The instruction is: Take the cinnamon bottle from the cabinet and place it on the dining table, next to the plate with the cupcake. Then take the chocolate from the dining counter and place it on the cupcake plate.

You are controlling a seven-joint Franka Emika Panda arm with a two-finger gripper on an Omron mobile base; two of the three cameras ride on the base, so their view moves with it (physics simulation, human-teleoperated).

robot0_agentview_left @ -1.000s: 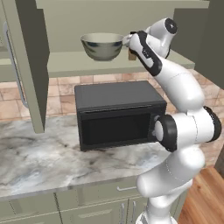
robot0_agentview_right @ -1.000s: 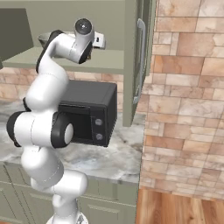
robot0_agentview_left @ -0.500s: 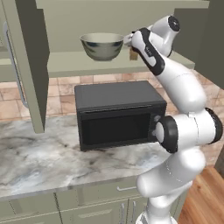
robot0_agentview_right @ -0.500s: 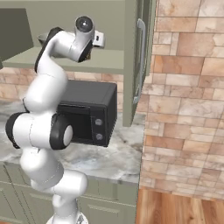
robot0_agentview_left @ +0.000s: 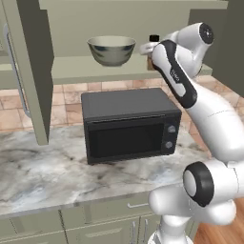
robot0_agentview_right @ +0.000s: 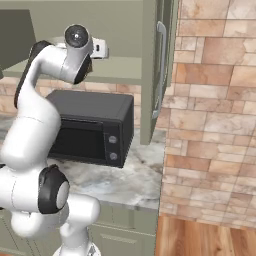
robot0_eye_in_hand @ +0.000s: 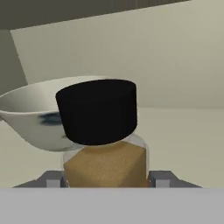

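Note:
The cinnamon bottle (robot0_eye_in_hand: 105,164), clear glass with brown powder and a black cap, sits close up in the hand view, right between my two fingertips (robot0_eye_in_hand: 54,179). They press against its glass sides, so my gripper (robot0_eye_in_hand: 107,180) is shut on it. In the left base view the black cap of the cinnamon bottle (robot0_agentview_left: 153,38) pokes up behind my hand on the cabinet shelf (robot0_agentview_left: 71,71), just right of a bowl (robot0_agentview_left: 111,49). My gripper (robot0_agentview_left: 147,48) reaches into the cabinet there. Plate, cupcake and chocolate are out of view.
The bowl (robot0_eye_in_hand: 30,116) stands just behind and left of the bottle. A black microwave (robot0_agentview_left: 128,124) sits on the marble counter (robot0_agentview_left: 43,176) below the shelf. Open cabinet doors (robot0_agentview_left: 26,71) (robot0_agentview_right: 157,65) flank the shelf. A brick wall (robot0_agentview_right: 215,125) rises at the right.
My hand has shifted slightly lower and back out from the shelf beside the bowl. The bowl and microwave have not moved.

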